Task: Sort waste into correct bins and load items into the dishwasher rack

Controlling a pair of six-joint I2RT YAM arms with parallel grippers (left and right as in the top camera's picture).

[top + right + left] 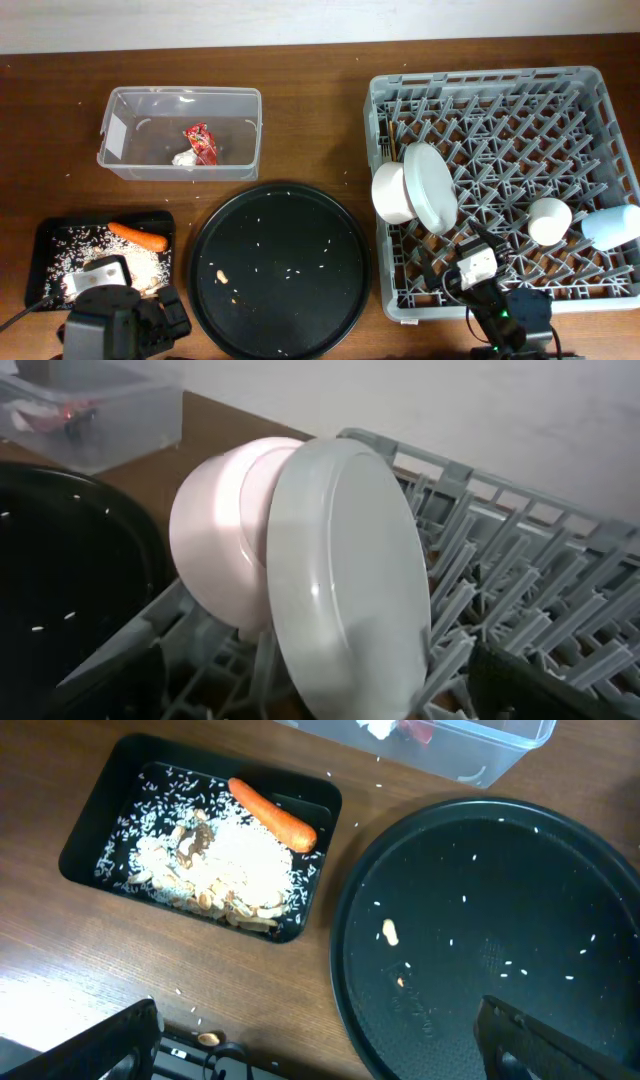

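The clear tub [130, 140] holds the red wrapper [201, 142] and the white tissue [184, 158]. The shallow black tray [45, 240] holds the carrot [138, 236], rice-like leftovers [250, 860] and a brown food lump [195, 838]. In the grey rack [500, 95] stand the white bowl [391, 192], the pale plate [431, 187] leaning on it, a white cup [549, 220] and a light blue cup [611, 227]. My left gripper [320, 1055] is open and empty, well above the table near the black tray. My right gripper [320, 700] is open just in front of the plate [345, 570]. Fork and chopsticks do not show.
A large round black tray [280, 270] with scattered rice grains and a small crumb [390, 932] lies in the middle. Loose grains lie on the wooden table around the black tray. The wall runs along the table's far edge.
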